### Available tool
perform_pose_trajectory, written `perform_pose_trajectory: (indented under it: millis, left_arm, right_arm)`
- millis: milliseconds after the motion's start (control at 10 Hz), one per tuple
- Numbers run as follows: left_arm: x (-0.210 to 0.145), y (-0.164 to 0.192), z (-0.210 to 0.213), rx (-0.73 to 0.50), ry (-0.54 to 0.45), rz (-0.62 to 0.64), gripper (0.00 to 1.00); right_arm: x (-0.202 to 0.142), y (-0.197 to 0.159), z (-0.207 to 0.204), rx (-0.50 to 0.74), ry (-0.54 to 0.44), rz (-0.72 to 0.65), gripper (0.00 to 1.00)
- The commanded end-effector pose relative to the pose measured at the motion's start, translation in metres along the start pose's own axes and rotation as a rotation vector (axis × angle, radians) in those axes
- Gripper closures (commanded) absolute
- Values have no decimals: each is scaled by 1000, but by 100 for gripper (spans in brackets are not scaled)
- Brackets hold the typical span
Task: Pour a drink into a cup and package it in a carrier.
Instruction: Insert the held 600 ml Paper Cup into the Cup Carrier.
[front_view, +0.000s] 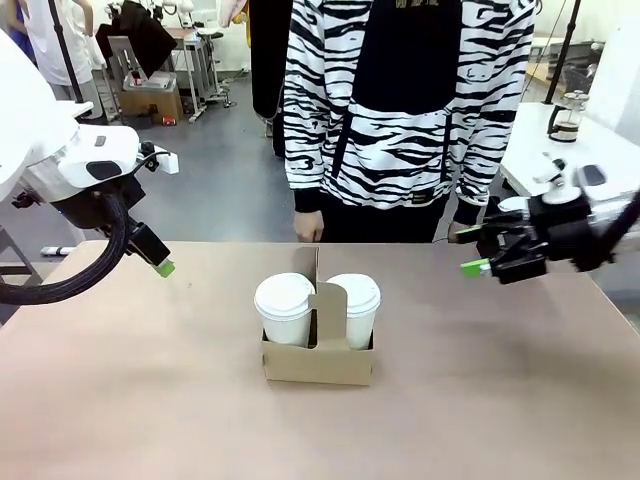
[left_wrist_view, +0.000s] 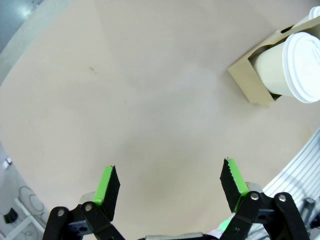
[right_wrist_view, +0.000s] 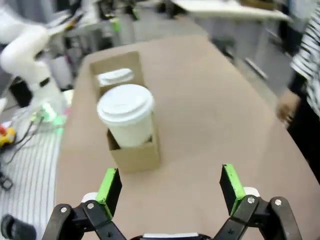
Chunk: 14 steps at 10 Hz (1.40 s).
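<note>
Two lidded cups, one cup (front_view: 285, 310) left and another cup (front_view: 354, 307) right, stand in the carrier (front_view: 318, 361) at the middle of the tabletop (front_view: 150, 400). The left pincer (left_wrist_view: 169, 187) is spread wide over bare surface, holding nothing. The right pincer (right_wrist_view: 170, 187) (also spread and empty) points toward the carrier, well apart. A person's hand (front_view: 308, 226) rests at the far edge.
</note>
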<state>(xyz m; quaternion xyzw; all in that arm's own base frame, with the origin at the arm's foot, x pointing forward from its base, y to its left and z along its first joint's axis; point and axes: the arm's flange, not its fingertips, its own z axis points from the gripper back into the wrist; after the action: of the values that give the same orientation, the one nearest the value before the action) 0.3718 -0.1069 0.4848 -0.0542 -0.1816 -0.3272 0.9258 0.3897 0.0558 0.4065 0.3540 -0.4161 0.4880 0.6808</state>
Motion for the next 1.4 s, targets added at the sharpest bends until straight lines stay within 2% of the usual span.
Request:
perform_pose_trajectory:
  millis: [0, 300, 600, 700, 800, 1300]
  left_arm:
    - [-2, 1, -1, 7, 4, 6, 0]
    - [-2, 1, -1, 7, 4, 6, 0]
    - [-2, 1, -1, 7, 4, 6, 0]
    - [-2, 1, -1, 7, 4, 6, 0]
    - [-2, 1, -1, 7, 4, 6, 0]
    - [-2, 1, -1, 7, 4, 6, 0]
  right_arm:
    - [32, 65, 30, -180, 105, -292, 0]
    - [22, 91, 58, -267, 149, -410, 0]
    - [-11, 87, 64, -286, 154, -439, 0]
    - [-14, 79, 63, -260, 118, -393, 0]
    - [51, 22, 70, -286, 149, -429, 0]
    - [51, 22, 70, -286, 149, -429, 0]
